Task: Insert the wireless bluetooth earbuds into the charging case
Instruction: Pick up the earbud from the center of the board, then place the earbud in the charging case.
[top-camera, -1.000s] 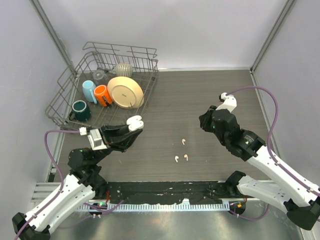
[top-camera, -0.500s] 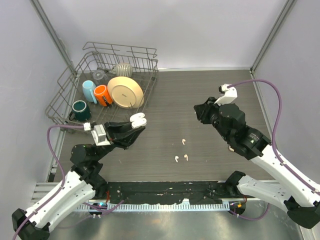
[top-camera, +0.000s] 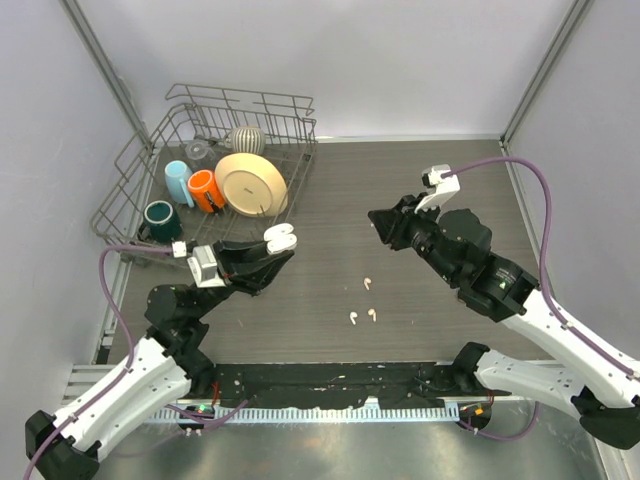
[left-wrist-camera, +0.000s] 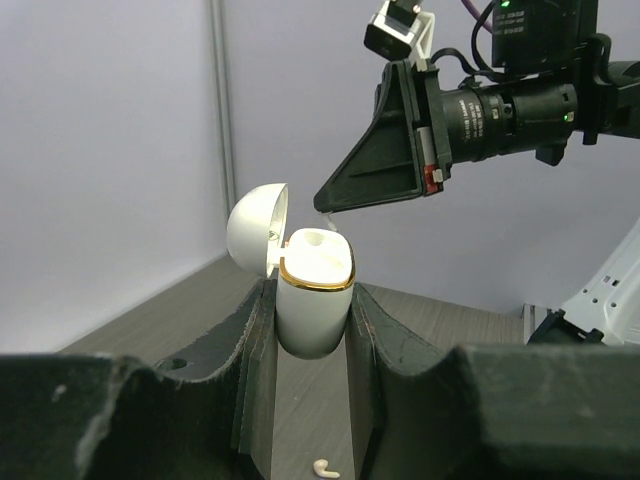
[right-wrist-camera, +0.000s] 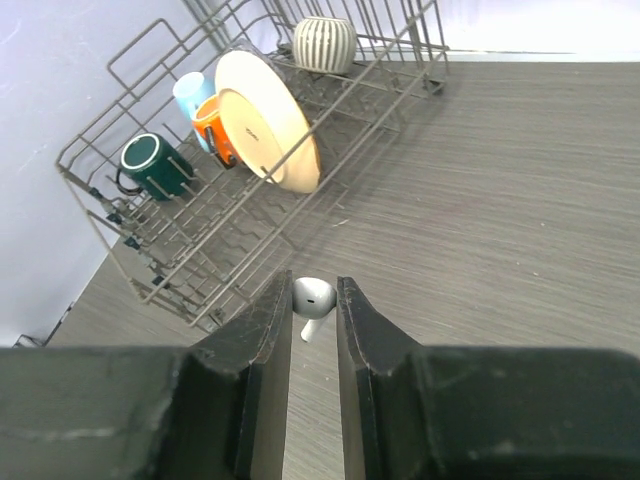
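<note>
My left gripper (top-camera: 276, 250) is shut on the white charging case (top-camera: 282, 236) and holds it above the table. In the left wrist view the case (left-wrist-camera: 314, 300) stands upright between the fingers, its round lid (left-wrist-camera: 256, 225) hinged open to the left. My right gripper (right-wrist-camera: 313, 288) is shut on one white earbud (right-wrist-camera: 314, 297), stem pointing down. Its black fingertips (left-wrist-camera: 330, 203) hang well to the right of the case. Three more earbuds lie on the table (top-camera: 367, 283), (top-camera: 353, 319), (top-camera: 372, 315); one shows below the case (left-wrist-camera: 325, 467).
A wire dish rack (top-camera: 140, 180) stands at the back left with a teal mug (top-camera: 160, 220), a blue cup (top-camera: 178, 182), an orange cup (top-camera: 205, 190), a cream plate (top-camera: 250, 183) and a striped bowl (top-camera: 246, 139). Grey walls close in the dark wooden table (top-camera: 330, 190).
My right arm has swung left with the earbud, toward the case. My left gripper has carried the case slightly right and forward.
</note>
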